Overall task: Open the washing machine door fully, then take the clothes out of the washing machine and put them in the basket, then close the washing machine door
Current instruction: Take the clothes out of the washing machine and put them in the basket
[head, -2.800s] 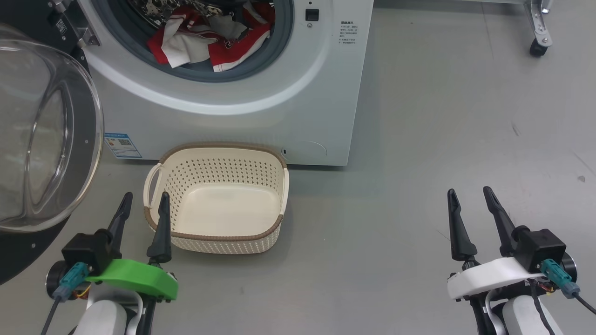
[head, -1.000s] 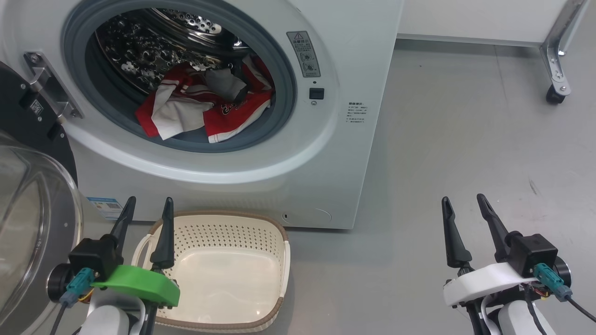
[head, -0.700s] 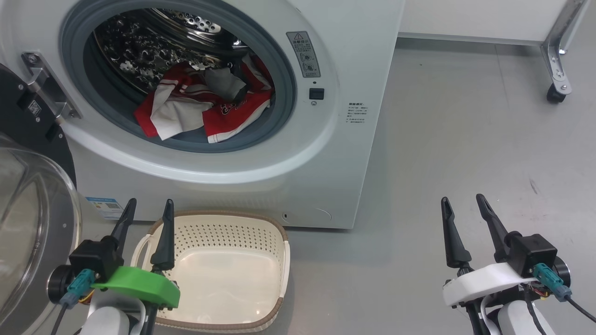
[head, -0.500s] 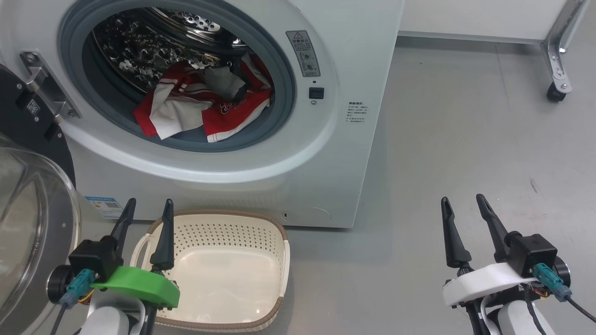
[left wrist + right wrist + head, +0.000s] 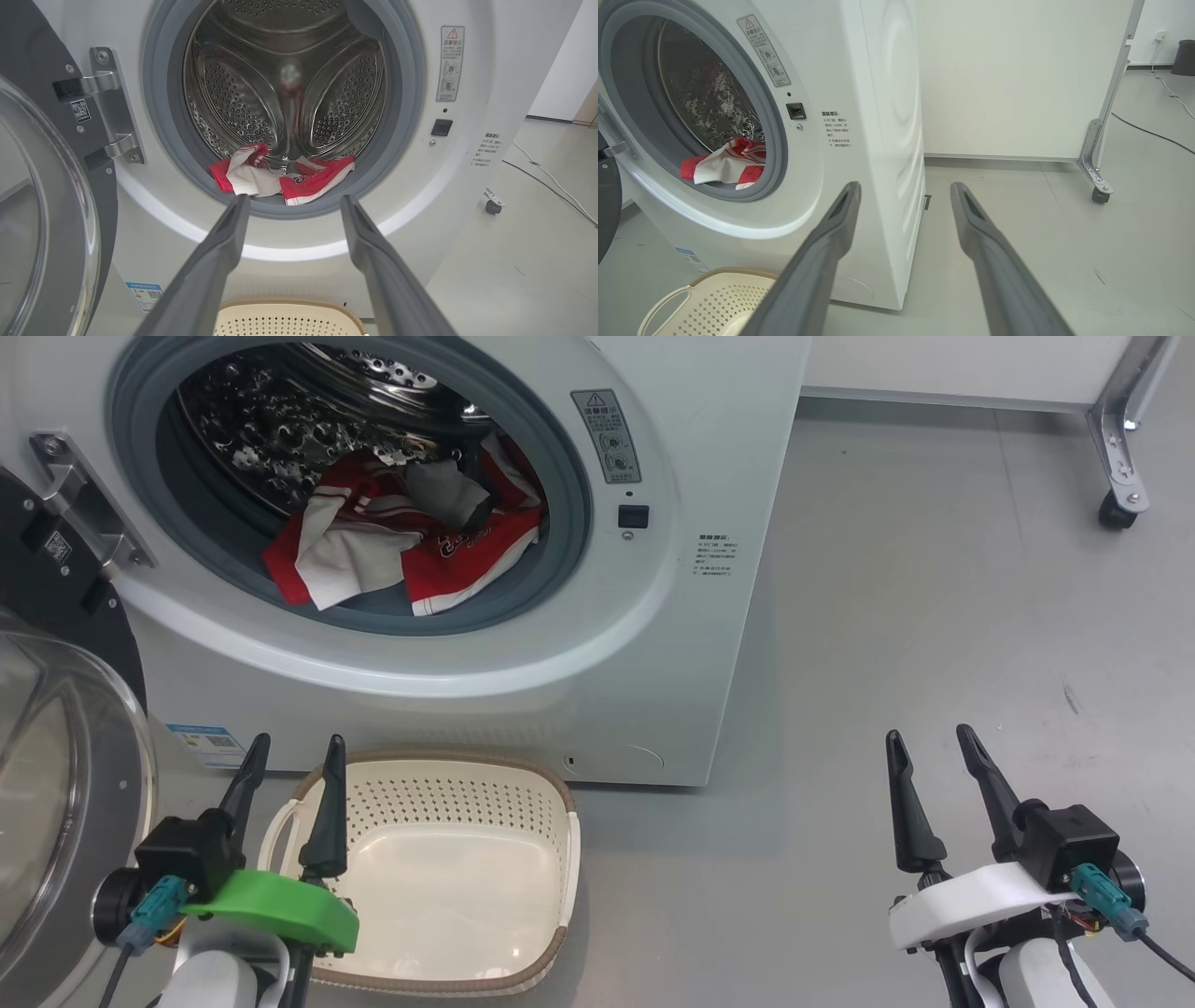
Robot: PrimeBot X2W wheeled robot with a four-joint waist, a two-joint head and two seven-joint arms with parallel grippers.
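Note:
The white washing machine (image 5: pixel 653 644) stands ahead with its round opening uncovered. Its door (image 5: pixel 56 784) hangs swung out at the left, glass bowl bulging toward me. Red and white clothes (image 5: pixel 401 546) lie at the front lip of the steel drum, also seen as clothes (image 5: pixel 280 175) and clothes (image 5: pixel 724 165). The cream basket (image 5: pixel 551 803) sits empty on the floor below the opening. My left gripper (image 5: pixel 289 770) is open, low at the basket's left end, fingers pointing at the machine. Off to the right, my right gripper (image 5: pixel 929 761) hangs open over bare floor.
Grey floor (image 5: pixel 934 616) stretches right of the machine. A metal frame leg with a black caster (image 5: pixel 1111 509) stands at the far right, before a white wall panel (image 5: pixel 1008 79). A cable (image 5: pixel 546 179) lies on the floor beyond the machine.
I have moved forward toward the machine, then drifted slightly. Both grippers have moved forward with me and stay open; the clothes have not moved.

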